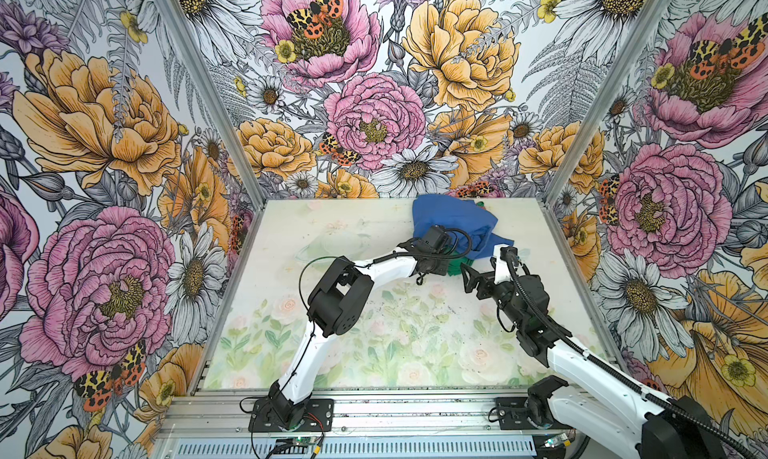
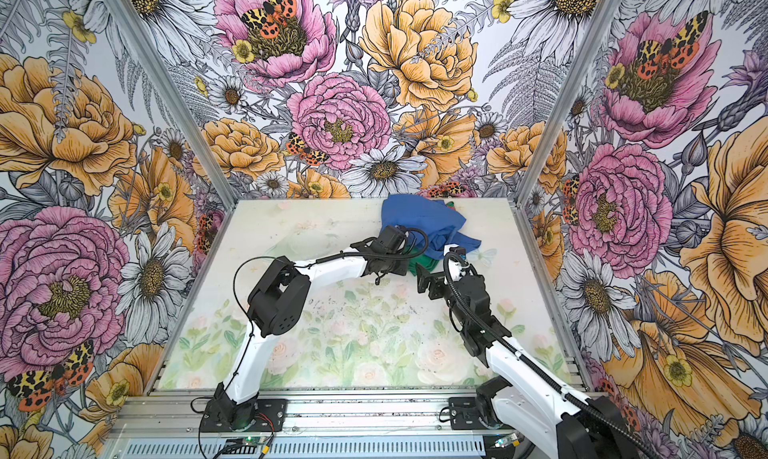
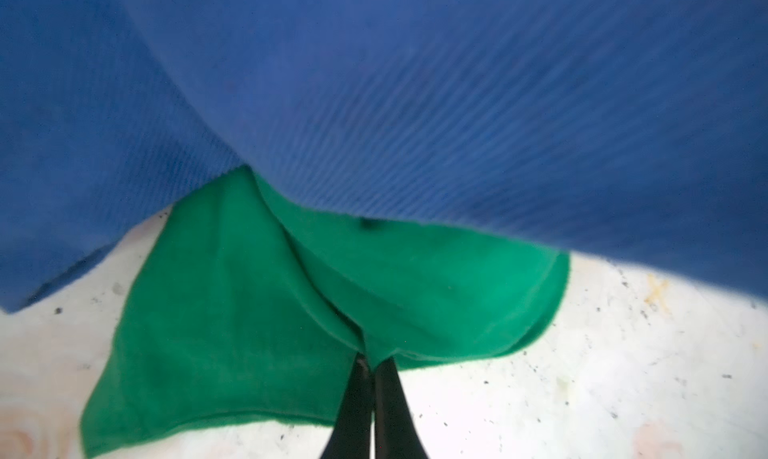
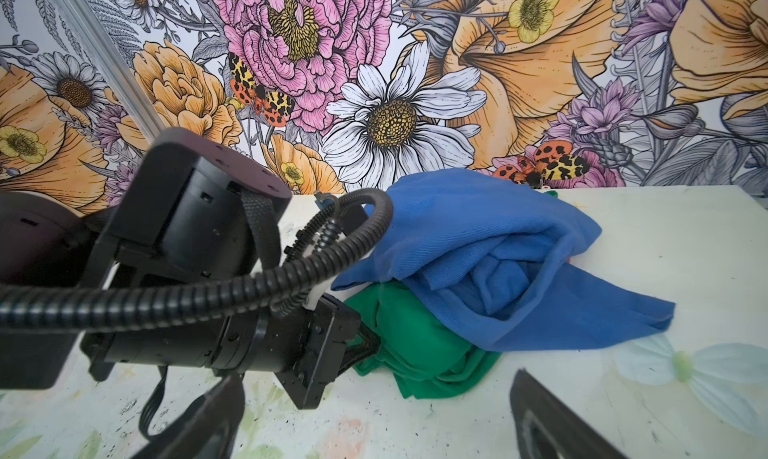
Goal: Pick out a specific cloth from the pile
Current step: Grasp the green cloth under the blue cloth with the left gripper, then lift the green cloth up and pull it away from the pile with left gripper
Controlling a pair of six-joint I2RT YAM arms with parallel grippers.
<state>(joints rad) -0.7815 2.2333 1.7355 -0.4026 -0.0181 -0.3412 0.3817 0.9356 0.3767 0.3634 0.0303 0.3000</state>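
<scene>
Pinching a fold of the cloth (image 3: 232, 303) at the near edge of the pile (image 1: 453, 224), the left gripper (image 3: 371, 363) has its black fingers pressed together on the green hem.
Emerald and softly napped, with a stitched border, the cloth lies crumpled on the speckled white table (image 3: 582, 373), between the two grippers in both top views. The blue cloth (image 3: 415, 103), a ribbed twill, drapes over most of it, so its full outline and long axis cannot be made out. The exposed flap spreads out from under the blue toward the left gripper. The right gripper (image 4: 378, 377) hovers near, jaws wide apart and empty, its fingers cut off at the frame edge.
</scene>
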